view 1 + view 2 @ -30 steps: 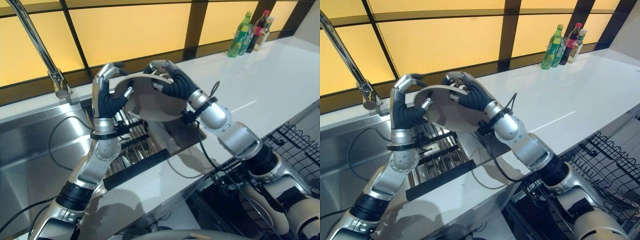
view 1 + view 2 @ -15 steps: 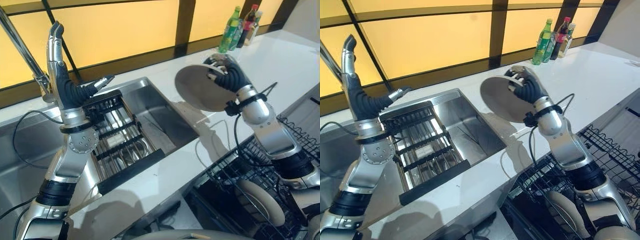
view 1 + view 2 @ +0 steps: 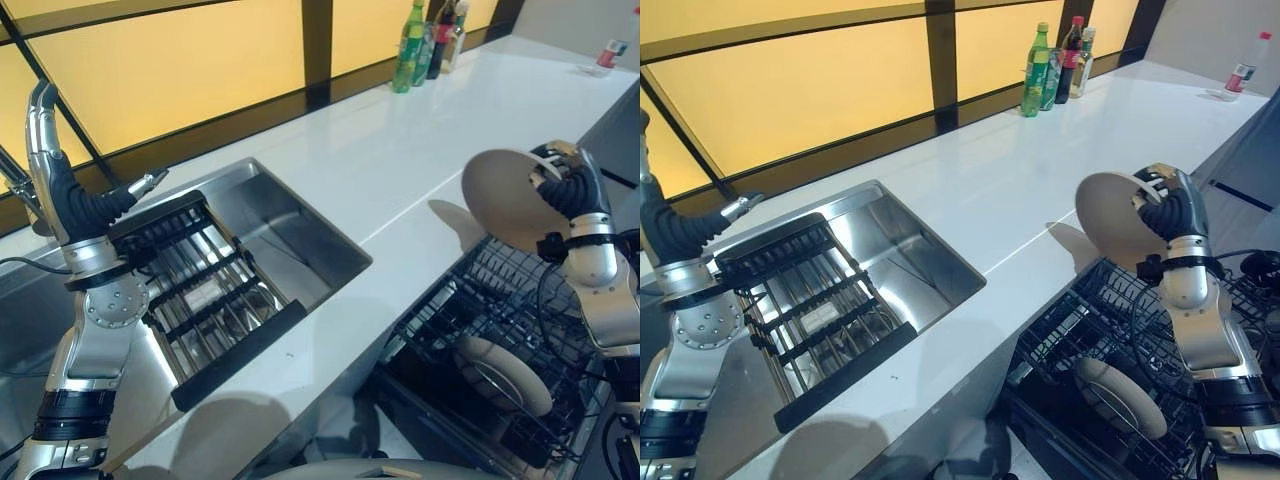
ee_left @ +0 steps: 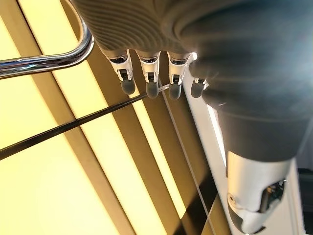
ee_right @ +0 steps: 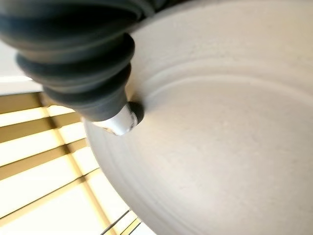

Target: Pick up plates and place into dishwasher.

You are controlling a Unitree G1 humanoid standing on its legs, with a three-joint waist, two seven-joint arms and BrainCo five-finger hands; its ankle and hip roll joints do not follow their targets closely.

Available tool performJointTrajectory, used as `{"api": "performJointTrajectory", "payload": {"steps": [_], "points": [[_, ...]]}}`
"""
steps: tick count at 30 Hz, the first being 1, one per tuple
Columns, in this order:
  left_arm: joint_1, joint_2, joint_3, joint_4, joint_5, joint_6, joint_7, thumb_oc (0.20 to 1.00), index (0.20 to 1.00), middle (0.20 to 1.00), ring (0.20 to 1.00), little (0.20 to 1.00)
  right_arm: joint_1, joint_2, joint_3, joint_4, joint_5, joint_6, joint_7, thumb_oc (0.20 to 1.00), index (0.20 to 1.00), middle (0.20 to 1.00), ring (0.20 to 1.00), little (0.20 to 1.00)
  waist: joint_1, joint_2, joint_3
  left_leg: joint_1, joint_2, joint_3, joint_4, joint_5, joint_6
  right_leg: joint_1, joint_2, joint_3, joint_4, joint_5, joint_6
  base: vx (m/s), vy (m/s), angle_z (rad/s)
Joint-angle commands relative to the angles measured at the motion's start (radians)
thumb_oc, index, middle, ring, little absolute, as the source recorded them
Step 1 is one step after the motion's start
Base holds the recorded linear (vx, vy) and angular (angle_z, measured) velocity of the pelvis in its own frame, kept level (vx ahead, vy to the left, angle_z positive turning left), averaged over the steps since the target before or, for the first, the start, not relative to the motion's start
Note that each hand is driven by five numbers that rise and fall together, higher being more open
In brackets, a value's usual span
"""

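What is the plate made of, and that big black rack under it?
The plate in the right hand looks like matte ceramic or stoneware: beige, dull, faintly ringed. The dishwasher rack looks like coated metal wire: thin black crossing rods.

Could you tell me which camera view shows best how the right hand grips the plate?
The left eye view: the whole plate shows on edge above the dishwasher rack, the right hand curled over its rim. The right eye view shows nearly the same. The right wrist view shows the plate's surface close up under the thumb.
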Motion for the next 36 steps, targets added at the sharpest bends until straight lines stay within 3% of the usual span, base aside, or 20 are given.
{"api": "performJointTrajectory", "payload": {"steps": [1,8,11,13,15,18,23,29,36], "points": [[0.033,0.099,0.043,0.032,0.001,-0.04,-0.015,1.0,1.0,1.0,1.0,1.0,0.029,-0.027,0.01,0.069,-0.063,-0.063,-0.039,0.2,0.2,0.2,0.2,0.2,0.001,-0.036,-0.081,-0.075,-0.087,-0.019,0.072,-0.064,0.069,-0.035,-0.112,0.034,0.181,-0.114,0.102,0.09,0.097,-0.22],[0.088,0.125,0.088,0.034,-0.023,-0.043,-0.062,1.0,1.0,1.0,1.0,1.0,0.092,-0.03,-0.007,0.131,-0.034,-0.074,-0.057,0.2,0.2,0.2,0.2,0.2,-0.005,-0.037,-0.008,-0.091,-0.126,-0.048,0.136,-0.089,0.113,-0.138,-0.089,0.057,0.426,-0.125,0.092,0.08,0.03,-0.1],[0.053,0.15,0.065,0.049,-0.049,-0.027,-0.069,1.0,1.0,1.0,1.0,1.0,0.087,-0.035,0.011,0.192,-0.022,-0.082,-0.101,0.2,0.2,0.2,0.2,0.2,0.0,-0.048,0.022,-0.131,-0.132,-0.057,0.169,-0.085,0.099,-0.123,-0.1,0.086,0.296,-0.107,0.093,0.01,-0.203,0.02],[-0.025,0.195,0.01,0.095,-0.066,-0.007,-0.046,1.0,1.0,1.0,1.0,1.0,0.028,-0.037,0.063,0.254,0.0,-0.074,-0.154,0.2,0.2,0.2,0.2,0.2,-0.01,-0.054,0.054,-0.15,-0.119,-0.049,0.184,-0.101,0.083,-0.16,-0.141,0.118,0.192,0.0,0.127,-0.08,-0.377,-0.02],[-0.081,0.224,-0.02,0.122,-0.072,0.009,-0.035,1.0,1.0,1.0,1.0,1.0,-0.021,-0.04,0.089,0.3,0.02,-0.072,-0.174,0.2,0.2,0.2,0.2,0.2,-0.02,-0.046,0.083,-0.16,-0.102,-0.051,0.194,-0.114,0.082,-0.209,-0.147,0.137,0.176,0.037,0.139,-0.06,-0.295,0.06],[-0.108,0.227,-0.032,0.122,-0.059,0.042,-0.031,1.0,1.0,1.0,1.0,1.0,-0.037,-0.053,0.101,0.326,0.044,-0.072,-0.194,0.2,0.2,0.2,0.2,0.2,-0.023,-0.049,0.106,-0.22,-0.102,-0.066,0.25,-0.124,0.078,-0.221,-0.137,0.16,0.191,0.016,0.147,-0.04,-0.275,0.22],[-0.1,0.238,-0.022,0.105,-0.05,0.054,-0.011,1.0,1.0,1.0,1.0,1.0,-0.043,-0.074,0.103,0.316,0.058,-0.048,-0.212,0.2,0.2,0.2,0.2,0.2,-0.018,-0.04,0.123,-0.261,-0.06,-0.08,0.257,-0.111,0.047,-0.221,-0.112,0.129,0.185,-0.022,0.134,-0.06,-0.282,0.11],[-0.208,0.278,-0.088,0.141,-0.075,0.067,0.074,1.0,1.0,1.0,1.0,1.0,-0.186,-0.154,0.171,0.355,0.045,-0.05,-0.291,0.2,0.2,0.2,0.2,0.2,-0.04,0.011,0.225,-0.388,-0.01,-0.08,0.3,-0.065,-0.001,-0.325,-0.067,0.096,0.259,-0.075,0.078,-0.18,-0.172,0.04],[-0.202,0.264,-0.13,0.141,-0.064,0.074,0.17,1.0,1.0,1.0,1.0,1.0,-0.27,-0.222,0.209,0.402,0.019,-0.073,-0.338,0.2,0.2,0.2,0.2,0.2,-0.057,0.046,0.286,-0.479,0.01,-0.083,0.328,-0.032,-0.02,-0.409,-0.042,0.065,0.305,-0.098,0.036,-0.05,-0.089,0.08]]}}
